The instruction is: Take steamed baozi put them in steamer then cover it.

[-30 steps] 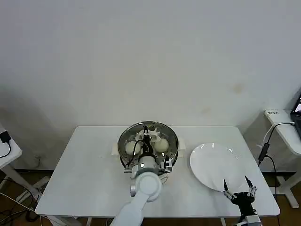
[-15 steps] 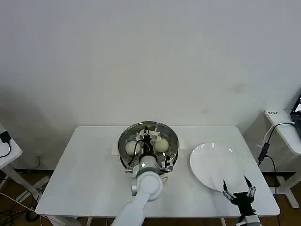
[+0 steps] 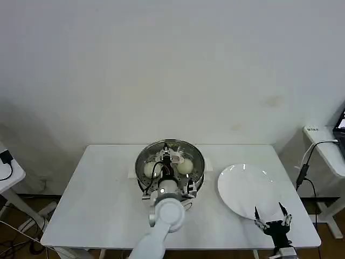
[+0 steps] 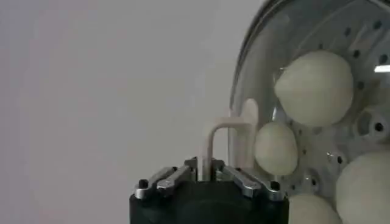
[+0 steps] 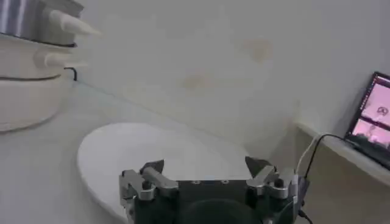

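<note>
The steel steamer point(image 3: 141, 161) stands mid-table on its white base, with the round glass lid point(image 3: 192, 155) over it. Through the glass show steamed baozi point(image 3: 150, 169) point(image 3: 185, 167), and the left wrist view has several of them point(image 4: 314, 87) point(image 4: 275, 148) under the lid's rim point(image 4: 244, 79). My left gripper point(image 3: 169, 158) point(image 4: 205, 165) reaches over the steamer and is shut on the lid's cream handle point(image 4: 213, 141). My right gripper point(image 3: 272, 219) point(image 5: 205, 167) hangs open at the table's front right, by the near edge of the white plate point(image 3: 242, 189) point(image 5: 152, 152), holding nothing.
The table point(image 3: 102, 194) has bare room left of the steamer and in front of it. A side table with a cable point(image 3: 323, 148) stands at the right, with a laptop point(image 5: 372, 103) on it. The steamer's base and side handles point(image 5: 27, 85) lie left of the plate.
The right gripper has stayed in place. The left gripper stays on the lid handle over the steamer, barely shifted.
</note>
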Available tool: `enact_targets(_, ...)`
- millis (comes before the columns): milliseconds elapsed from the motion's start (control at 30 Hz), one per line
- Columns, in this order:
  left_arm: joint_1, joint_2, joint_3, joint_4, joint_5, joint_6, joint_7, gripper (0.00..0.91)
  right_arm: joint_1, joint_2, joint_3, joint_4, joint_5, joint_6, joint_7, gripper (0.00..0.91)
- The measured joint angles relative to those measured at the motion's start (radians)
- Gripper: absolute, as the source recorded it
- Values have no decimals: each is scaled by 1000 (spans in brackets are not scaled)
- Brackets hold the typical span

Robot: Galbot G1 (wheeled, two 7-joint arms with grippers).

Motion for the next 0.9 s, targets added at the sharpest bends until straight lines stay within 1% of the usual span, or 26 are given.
enact_targets(367, 38, 40, 20, -82, -33, -3, 1, 907, -4, 2, 3, 0, -3, 1, 1, 907)
enact_targets(700, 134, 130, 13, -239, -135, -30, -19, 907, -5, 7, -3, -10, -5, 4, 3, 907)
enact_targets(900, 239, 193, -51, -366, -275, -86, -101, 907, -11, 3, -4, -10, 4, 3, 2, 907)
